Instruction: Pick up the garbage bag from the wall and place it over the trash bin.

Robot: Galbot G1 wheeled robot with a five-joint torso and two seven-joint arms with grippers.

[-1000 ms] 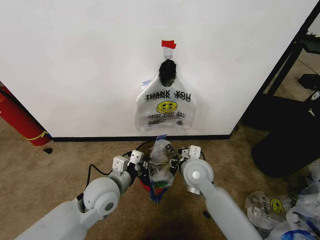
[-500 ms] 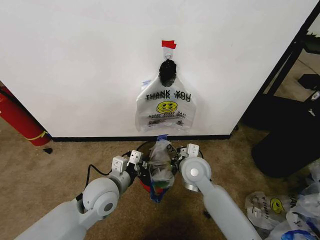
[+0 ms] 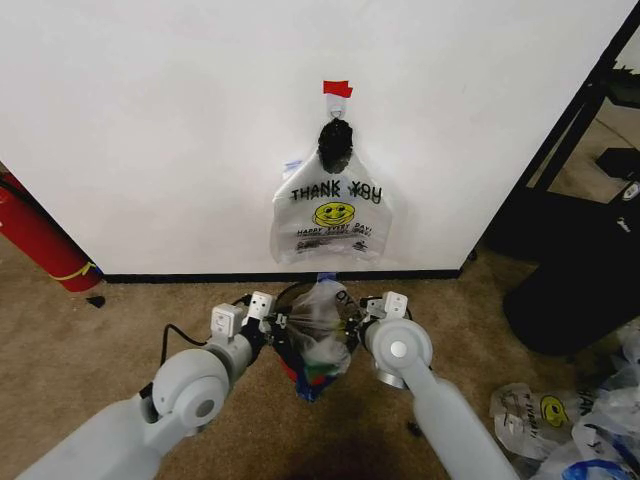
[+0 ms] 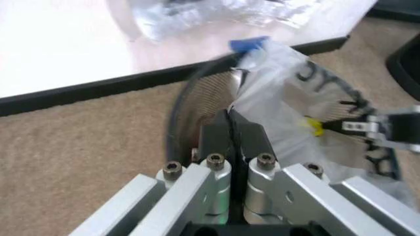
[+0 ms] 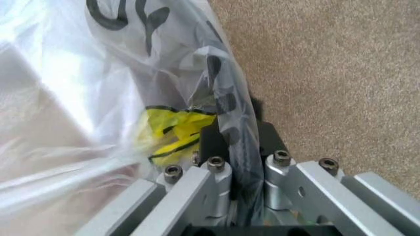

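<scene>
**Bag's at the bin, just not seated yet**

Beige carpet (image 3: 120,310) along a plain white wall (image 3: 150,120) with a black baseboard. Upper centre of the head view there's a bit of red tape (image 3: 337,89) with a hook under it, and a "THANK YOU" smiley bag (image 3: 332,212) hanging there (looks like a spare). A red fire extinguisher (image 3: 35,240) leans at the left edge.

The actual garbage bag (image 3: 322,320) is already off the wall and down at lower centre, right over the trash bin (image 3: 300,345). The left gripper (image 3: 268,322) is pinched tight on the bag's left edge, and the left wrist view has the jaws pressed together on plastic beside the mesh rim. The right gripper (image 3: 368,315) is clamped on the opposite side, with film caught between its fingers (image 5: 223,147).

My read: the pickup's done and the mouth is being stretched open between the two arms. Still left is pulling the edges down around the rim and letting go. The bag looks bunched in the middle, not lining the bin.
</scene>
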